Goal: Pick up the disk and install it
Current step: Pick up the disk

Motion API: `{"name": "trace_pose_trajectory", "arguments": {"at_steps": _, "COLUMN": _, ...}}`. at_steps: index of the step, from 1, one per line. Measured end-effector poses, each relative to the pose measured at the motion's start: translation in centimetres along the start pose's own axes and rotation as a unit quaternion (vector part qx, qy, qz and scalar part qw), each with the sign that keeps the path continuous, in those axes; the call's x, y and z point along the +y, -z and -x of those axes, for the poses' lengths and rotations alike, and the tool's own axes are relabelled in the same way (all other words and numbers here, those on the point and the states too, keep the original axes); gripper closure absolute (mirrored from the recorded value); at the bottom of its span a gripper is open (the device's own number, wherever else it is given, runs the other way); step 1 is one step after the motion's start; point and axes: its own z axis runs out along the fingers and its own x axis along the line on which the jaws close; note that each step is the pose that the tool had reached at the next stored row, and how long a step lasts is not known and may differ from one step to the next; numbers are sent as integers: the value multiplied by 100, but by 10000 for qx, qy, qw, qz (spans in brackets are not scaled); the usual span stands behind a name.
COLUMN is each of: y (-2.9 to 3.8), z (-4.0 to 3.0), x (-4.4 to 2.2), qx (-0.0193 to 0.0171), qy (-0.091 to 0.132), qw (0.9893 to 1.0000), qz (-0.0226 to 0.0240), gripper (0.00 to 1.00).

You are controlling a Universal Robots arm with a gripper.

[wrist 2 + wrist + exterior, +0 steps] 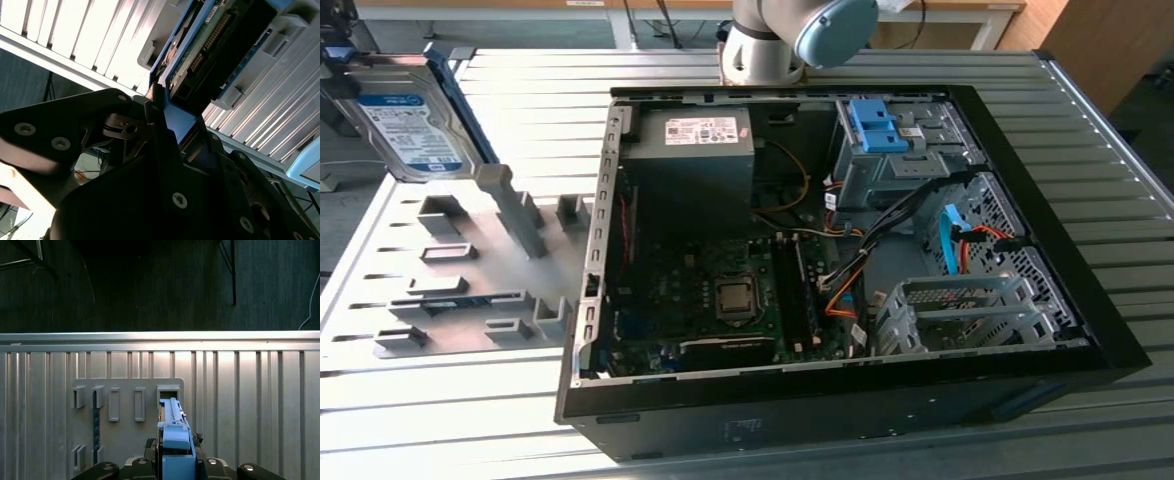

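The flat rectangular silver hard drive with a white-and-blue label and blue plastic side rails stood on edge, slightly tilted, at the exterior view's far left, over the far end of the grey slotted holder plate. The black gripper was clenched on the drive's blue handle in both wrist views. The open black computer case lay well apart on the ribbed metal table.
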Motion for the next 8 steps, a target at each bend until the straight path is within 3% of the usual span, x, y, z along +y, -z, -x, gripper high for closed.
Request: {"name": "trace_pose_trajectory", "arguments": {"at_steps": 8, "y": 47, "z": -1, "x": 0, "qx": 0, "qy": 0, "qw": 10000, "qz": 0, "gripper": 64}}
